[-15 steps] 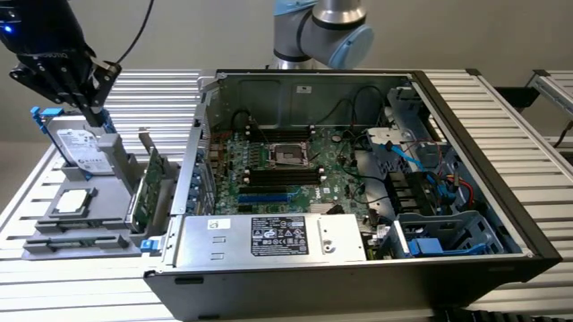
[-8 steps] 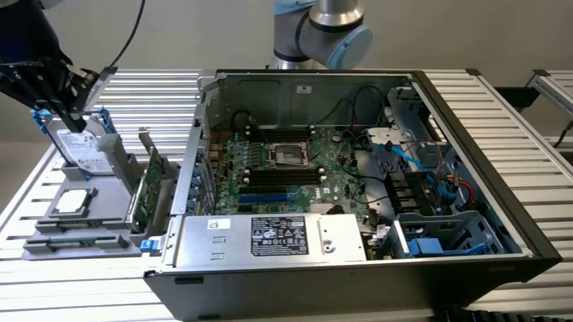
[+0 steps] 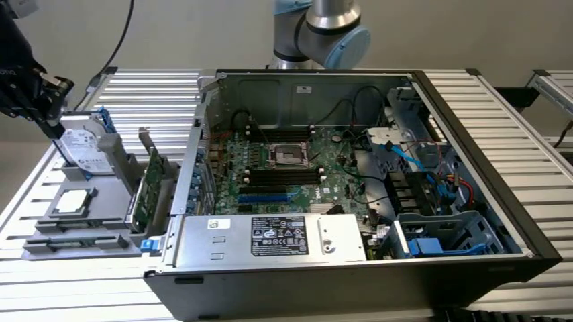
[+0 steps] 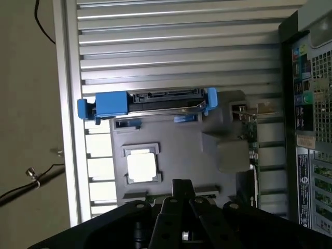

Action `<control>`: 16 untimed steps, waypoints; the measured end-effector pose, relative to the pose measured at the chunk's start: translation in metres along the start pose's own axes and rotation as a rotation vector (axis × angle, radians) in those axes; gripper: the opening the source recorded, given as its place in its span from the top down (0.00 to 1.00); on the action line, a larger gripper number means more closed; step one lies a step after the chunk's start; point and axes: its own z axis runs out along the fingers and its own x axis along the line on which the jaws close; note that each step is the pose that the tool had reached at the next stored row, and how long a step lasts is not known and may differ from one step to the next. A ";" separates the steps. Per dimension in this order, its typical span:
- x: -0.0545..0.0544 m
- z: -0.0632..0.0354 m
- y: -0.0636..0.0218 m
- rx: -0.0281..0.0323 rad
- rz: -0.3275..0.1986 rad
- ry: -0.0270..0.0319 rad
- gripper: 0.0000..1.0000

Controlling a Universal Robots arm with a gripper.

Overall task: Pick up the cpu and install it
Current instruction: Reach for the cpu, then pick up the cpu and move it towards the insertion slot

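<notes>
End effector [image 3: 54, 130] comes first, at the exterior view's far left. Its black fingers are pressed together and pinch nothing. It hangs above the grey tray [image 3: 106, 201], close to the hard drive [image 3: 85, 149], and you cannot tell from either view whether the tip touches the drive.

The hard drive stands nearly upright at the tray's far end, with its white label facing the camera and a blue bracket on its edges. In front of it you find the cpu [image 3: 74, 200]. It lies flat in a square recess of the tray, silver top up, and nothing is gripping it. In the wrist view the closed tip appears just beside the cpu but hangs well above it.

Further right, the green circuit card [image 3: 149, 182] stands on edge in a slot along the tray's side, just beside the computer case [image 3: 465, 201]. The case lies open on the slatted desk [image 3: 152, 94] and shows you the motherboard. The cpu socket [image 3: 291, 155] sits near the board's middle, well apart from the cpu, and the silver power supply [image 3: 268, 238] runs along the near wall. The robot arm [image 3: 324, 30] rises behind the case.
</notes>
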 end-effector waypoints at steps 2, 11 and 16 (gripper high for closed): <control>0.009 0.0025 -0.0007 0.0002 0.000 0.0001 0.89; 0.017 0.0040 -0.0014 0.0013 0.000 0.0000 0.89; 0.017 0.0040 -0.0014 0.0013 0.000 -0.0001 0.89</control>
